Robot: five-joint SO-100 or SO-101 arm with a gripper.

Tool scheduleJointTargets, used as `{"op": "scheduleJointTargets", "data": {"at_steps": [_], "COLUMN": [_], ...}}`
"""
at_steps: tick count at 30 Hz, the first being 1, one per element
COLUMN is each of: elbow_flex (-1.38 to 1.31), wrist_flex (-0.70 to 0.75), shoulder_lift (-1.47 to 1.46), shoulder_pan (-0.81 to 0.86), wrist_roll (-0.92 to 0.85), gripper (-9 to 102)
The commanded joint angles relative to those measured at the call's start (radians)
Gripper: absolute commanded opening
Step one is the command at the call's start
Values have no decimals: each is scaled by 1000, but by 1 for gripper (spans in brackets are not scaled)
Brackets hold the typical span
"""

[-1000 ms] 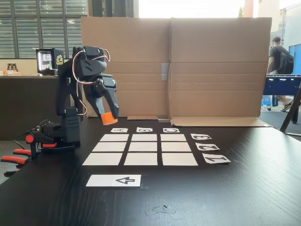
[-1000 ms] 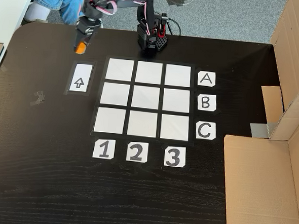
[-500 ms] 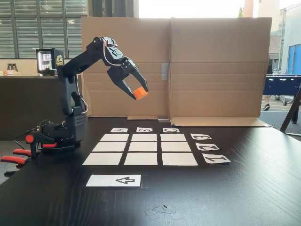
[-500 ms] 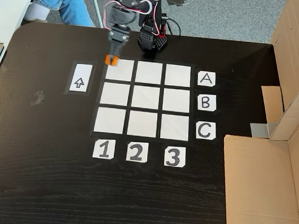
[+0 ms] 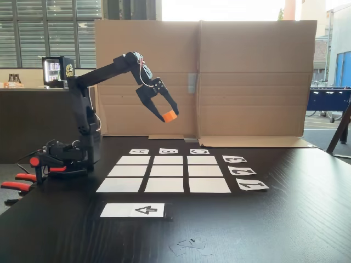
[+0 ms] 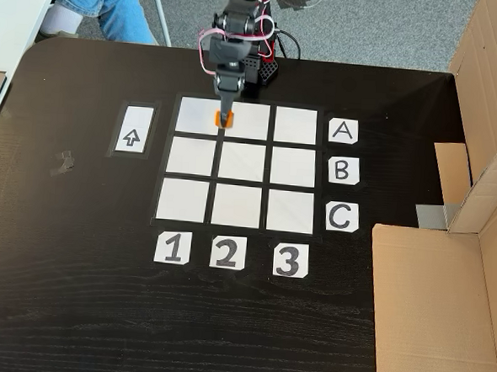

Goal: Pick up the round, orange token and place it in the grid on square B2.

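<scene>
My gripper [image 5: 169,115] is shut on the orange token [image 5: 169,115] and holds it high above the table, the black arm stretched out from its base at the left. From above, the token [image 6: 224,119] and the gripper [image 6: 224,118] appear over the gap between the first two cells of row A. The grid [image 6: 191,159] of nine white rectangles lies flat on the dark table, also in the side view as the grid [image 5: 125,184]. Square B2 [image 6: 244,162] is bare, and in the side view square B2 [image 5: 166,170] sits below and slightly right of the token.
Letter cards A, B, C [image 6: 341,170] and number cards 1, 2, 3 [image 6: 225,254] edge the grid. A white arrow card [image 6: 132,136] lies beside it. Cardboard walls [image 5: 252,76] stand behind the table. Red-orange clamp handles [image 5: 16,185] grip the table edge. A person's legs [image 6: 95,4] show beyond the table.
The arm has swung from beside the arrow card across towards the grid, stretching out with the token held, now over row A.
</scene>
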Motion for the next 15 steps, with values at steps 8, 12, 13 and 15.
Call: {"op": "scheduleJointTargets", "data": {"at_steps": [8,12,13,15], "elbow_flex": [84,129,141,161], "wrist_flex": [-18,-66,-81,-106], "shoulder_lift": [-100,-123,-130,-150], "shoulder_pan": [-71,-52,-48,-43], "wrist_roll": [64,66,66,66], "gripper": [0,0,0,0]}}
